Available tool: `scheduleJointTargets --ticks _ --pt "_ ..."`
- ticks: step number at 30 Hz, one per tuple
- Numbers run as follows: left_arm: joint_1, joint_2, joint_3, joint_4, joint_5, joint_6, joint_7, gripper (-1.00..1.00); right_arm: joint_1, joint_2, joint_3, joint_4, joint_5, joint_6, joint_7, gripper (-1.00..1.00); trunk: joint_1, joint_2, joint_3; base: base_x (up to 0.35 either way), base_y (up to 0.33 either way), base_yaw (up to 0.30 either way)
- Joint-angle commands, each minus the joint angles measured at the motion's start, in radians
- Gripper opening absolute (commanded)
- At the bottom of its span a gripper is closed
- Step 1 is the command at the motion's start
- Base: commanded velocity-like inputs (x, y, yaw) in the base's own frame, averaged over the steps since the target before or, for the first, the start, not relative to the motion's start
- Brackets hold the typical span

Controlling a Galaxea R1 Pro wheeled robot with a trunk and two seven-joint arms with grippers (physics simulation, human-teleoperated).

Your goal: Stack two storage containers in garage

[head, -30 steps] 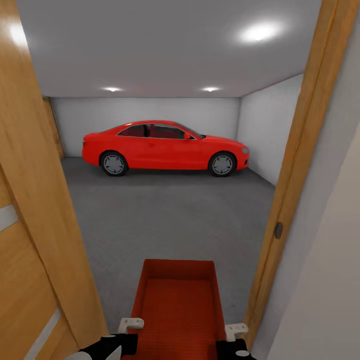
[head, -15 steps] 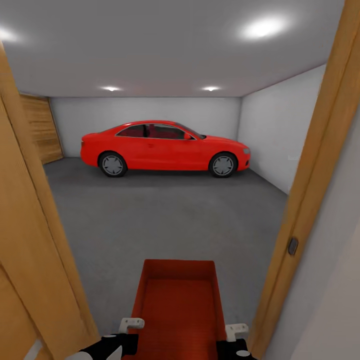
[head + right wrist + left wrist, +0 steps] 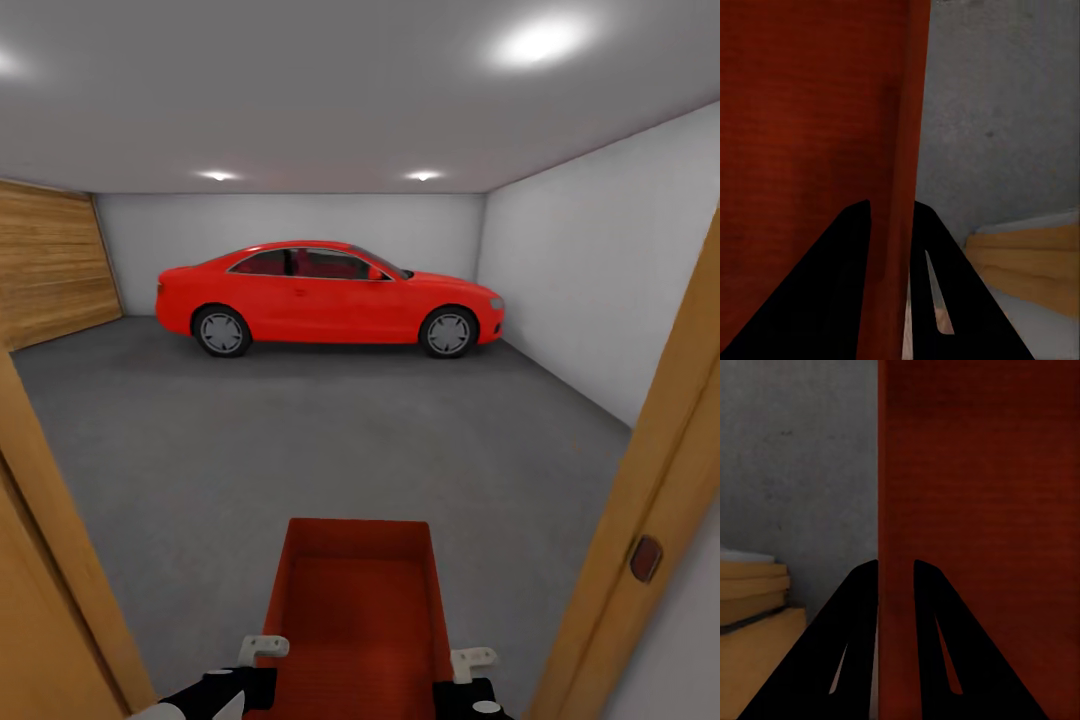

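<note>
We carry 1 storage container (image 3: 358, 610), left gripper (image 3: 896, 577) and right gripper (image 3: 892, 217) each pinching a side wall, and risk clipping the door frame (image 3: 650, 520).

Left claw (image 3: 262, 648) and right claw (image 3: 472, 660) clamped, arms forward.

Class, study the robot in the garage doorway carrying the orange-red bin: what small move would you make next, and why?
Probably roll straight ahead a little further. The storage container is held by both side walls, the left gripper and right gripper each clamped over one. The wooden door frame flanks the view close on both sides, so the base seems to be in the doorway, and open grey floor lies ahead, before the red car.
</note>
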Motion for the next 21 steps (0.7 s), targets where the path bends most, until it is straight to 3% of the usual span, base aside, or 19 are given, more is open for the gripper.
scheduleJointTargets --ticks 1,21 --pt "0.0 0.006 -0.013 0.001 -0.01 0.005 0.01 -1.0 -0.001 -0.012 0.013 0.0 -0.013 -0.006 -0.015 -1.0 0.001 -0.001 -0.001 0.322 0.0 0.0" --pt "0.0 0.006 -0.013 0.001 -0.01 0.01 0.01 -1.0 -0.001 -0.012 0.013 0.0 -0.013 -0.006 -0.015 -1.0 0.001 -0.001 -0.001 0.322 0.0 0.0"
